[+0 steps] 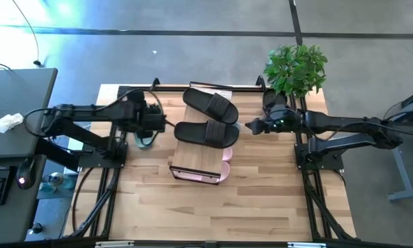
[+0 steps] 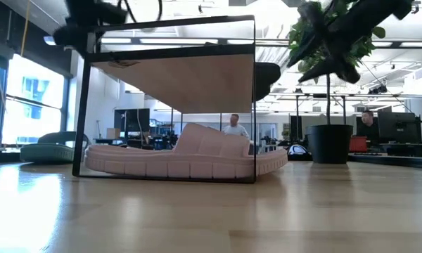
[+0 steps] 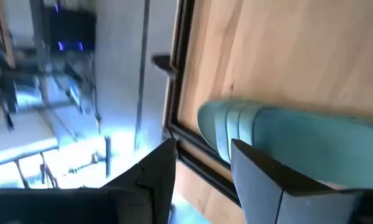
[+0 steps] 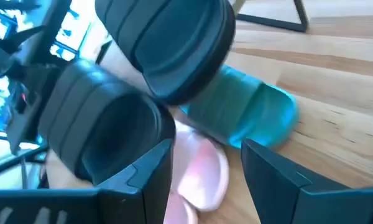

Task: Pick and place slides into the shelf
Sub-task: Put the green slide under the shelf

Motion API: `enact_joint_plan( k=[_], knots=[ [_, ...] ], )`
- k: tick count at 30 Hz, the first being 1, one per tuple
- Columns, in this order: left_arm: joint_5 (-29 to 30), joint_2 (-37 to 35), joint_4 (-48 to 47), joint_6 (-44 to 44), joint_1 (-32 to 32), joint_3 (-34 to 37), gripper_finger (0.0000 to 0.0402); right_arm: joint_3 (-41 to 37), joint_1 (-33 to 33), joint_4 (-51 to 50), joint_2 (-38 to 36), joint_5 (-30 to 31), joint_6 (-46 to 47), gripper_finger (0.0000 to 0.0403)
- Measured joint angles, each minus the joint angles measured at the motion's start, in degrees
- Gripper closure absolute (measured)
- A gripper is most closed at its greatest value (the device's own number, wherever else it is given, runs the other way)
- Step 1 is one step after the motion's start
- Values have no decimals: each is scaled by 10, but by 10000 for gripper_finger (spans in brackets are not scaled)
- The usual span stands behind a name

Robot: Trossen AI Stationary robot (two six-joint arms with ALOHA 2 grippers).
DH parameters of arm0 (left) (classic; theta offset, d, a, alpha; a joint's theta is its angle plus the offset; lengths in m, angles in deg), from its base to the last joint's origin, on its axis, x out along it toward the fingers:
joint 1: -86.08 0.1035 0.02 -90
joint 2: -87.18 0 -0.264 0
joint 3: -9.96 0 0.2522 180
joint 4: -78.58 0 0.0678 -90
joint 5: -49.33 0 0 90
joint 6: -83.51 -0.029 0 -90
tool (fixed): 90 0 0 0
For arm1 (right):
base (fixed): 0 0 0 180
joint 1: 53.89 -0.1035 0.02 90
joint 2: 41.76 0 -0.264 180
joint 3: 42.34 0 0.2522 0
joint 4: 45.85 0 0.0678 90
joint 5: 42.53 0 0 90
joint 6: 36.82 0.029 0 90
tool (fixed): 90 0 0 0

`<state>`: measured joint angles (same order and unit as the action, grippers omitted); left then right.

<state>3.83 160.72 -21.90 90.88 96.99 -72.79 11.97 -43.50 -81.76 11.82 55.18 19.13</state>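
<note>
The shelf (image 1: 196, 157) stands mid-table on its thin black frame. Two black slides (image 1: 210, 105) (image 1: 206, 133) lie on its wood top, and pink slides (image 1: 225, 162) (image 2: 183, 160) lie on the table under it. A green slide (image 1: 144, 140) (image 3: 292, 138) lies on the table left of the shelf. It also shows in the low view (image 2: 53, 149) and the right wrist view (image 4: 248, 112). My left gripper (image 1: 164, 125) (image 3: 202, 177) is open above the green slide, whose rounded end lies past one finger. My right gripper (image 1: 250, 127) (image 4: 205, 180) is open just right of the nearer black slide's end. My left gripper has one finger (image 3: 261, 180) in front of the green slide's rounded end (image 3: 227, 127); the finger hides the spot, but it is too high to touch. The slide lies flat on the table. My right gripper touches nothing.
A potted plant (image 1: 296, 69) (image 2: 330, 144) stands at the table's far right, close behind my right arm. The table's black frame rails (image 1: 299, 148) run along both sides. Bare wood (image 1: 213, 207) lies toward the near edge. A person (image 2: 233, 126) sits in the room beyond.
</note>
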Motion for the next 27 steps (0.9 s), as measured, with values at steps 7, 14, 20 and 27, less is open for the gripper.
enact_joint_plan(
  k=[7, 14, 20, 27],
  knots=[
    [-41, 9, 51, 22, 56, 54, 264, -7, -39, -123, -79, 57, -6, 224],
    [-52, 12, 121, 22, 93, 87, 264, -20, -46, -110, -116, -9, -60, 224],
    [-99, 12, 128, 52, 122, 107, 264, -20, -46, -110, -116, -13, -100, 224],
    [-94, 12, 144, 53, 127, 142, 263, -21, -46, -110, -116, -20, -135, 224]
  ],
)
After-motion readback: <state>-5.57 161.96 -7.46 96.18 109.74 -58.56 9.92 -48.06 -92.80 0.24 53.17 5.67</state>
